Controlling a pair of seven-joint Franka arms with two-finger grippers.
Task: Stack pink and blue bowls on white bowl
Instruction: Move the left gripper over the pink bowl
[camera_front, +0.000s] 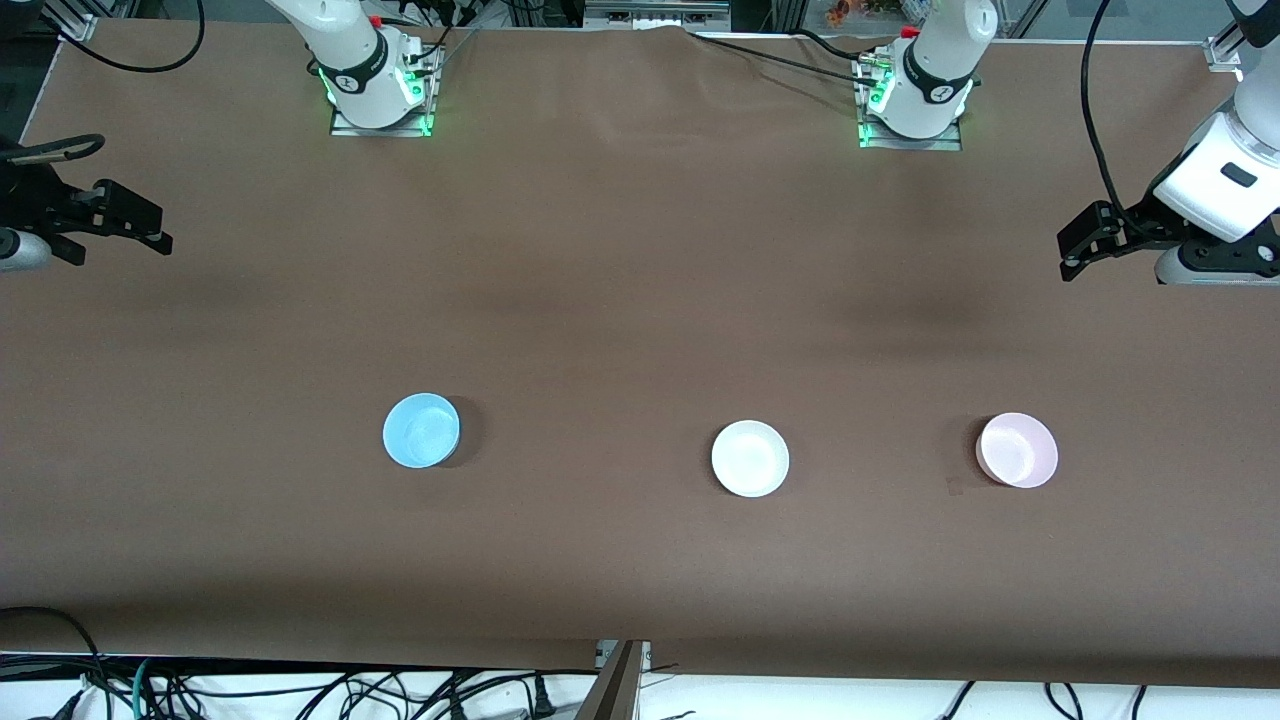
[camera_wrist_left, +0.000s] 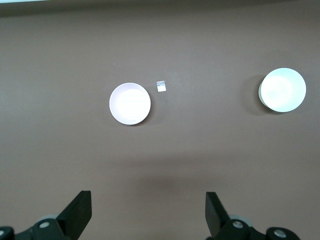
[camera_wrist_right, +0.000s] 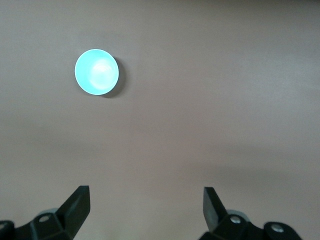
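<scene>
Three small bowls stand apart in a row on the brown table. The blue bowl (camera_front: 421, 430) is toward the right arm's end, the pink bowl (camera_front: 1017, 450) toward the left arm's end, and the white bowl (camera_front: 750, 458) is between them. My left gripper (camera_front: 1072, 252) is open and empty, up over the table's left-arm end. Its wrist view shows the pink bowl (camera_wrist_left: 130, 103) and the white bowl (camera_wrist_left: 282, 89) past the open gripper (camera_wrist_left: 148, 210). My right gripper (camera_front: 160, 228) is open and empty over the right-arm end. Its wrist view shows the blue bowl (camera_wrist_right: 97, 71) past the open gripper (camera_wrist_right: 146, 207).
A small pale scrap (camera_wrist_left: 161, 86) lies on the table beside the pink bowl. The two arm bases (camera_front: 375, 85) (camera_front: 915, 100) stand at the table's edge farthest from the front camera. Cables hang below the table edge nearest to that camera.
</scene>
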